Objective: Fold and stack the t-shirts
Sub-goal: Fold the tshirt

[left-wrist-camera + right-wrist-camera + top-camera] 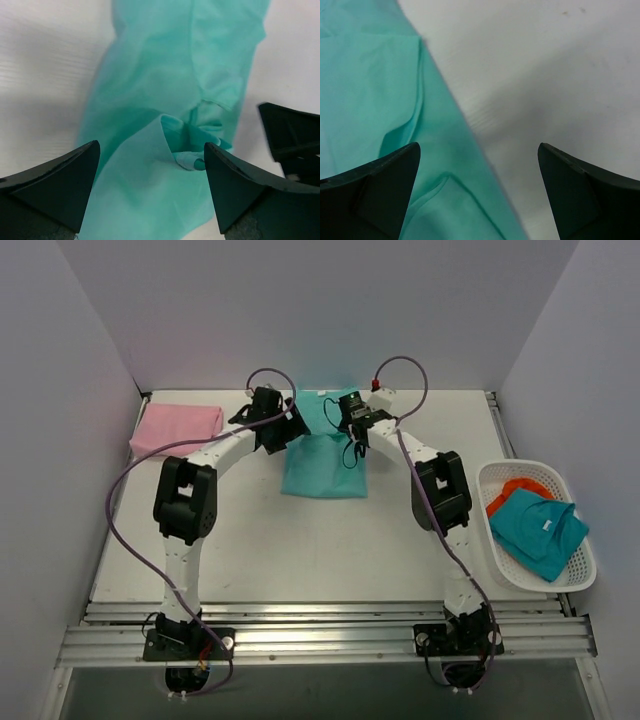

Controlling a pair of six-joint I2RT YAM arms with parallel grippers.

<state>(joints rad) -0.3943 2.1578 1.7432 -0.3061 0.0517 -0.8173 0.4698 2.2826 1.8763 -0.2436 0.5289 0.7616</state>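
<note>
A light turquoise-green t-shirt (pixel 325 468) lies partly folded at the middle back of the table. A pale pink t-shirt (pixel 176 427) lies folded at the back left. My left gripper (pixel 291 430) is open over the turquoise shirt's upper left part; in the left wrist view the gripper (pixel 150 192) has cloth (pixel 165 75) between its fingers, not pinched. My right gripper (pixel 356 445) is open over the shirt's right edge; in the right wrist view the gripper (pixel 479 195) straddles that edge of the cloth (pixel 380 90).
A white basket (pixel 573 580) stands at the right table edge and holds a teal shirt (pixel 540 528) and an orange cloth (pixel 512 490). White walls close in the back and both sides. The right gripper's black body (pixel 292 142) shows in the left wrist view.
</note>
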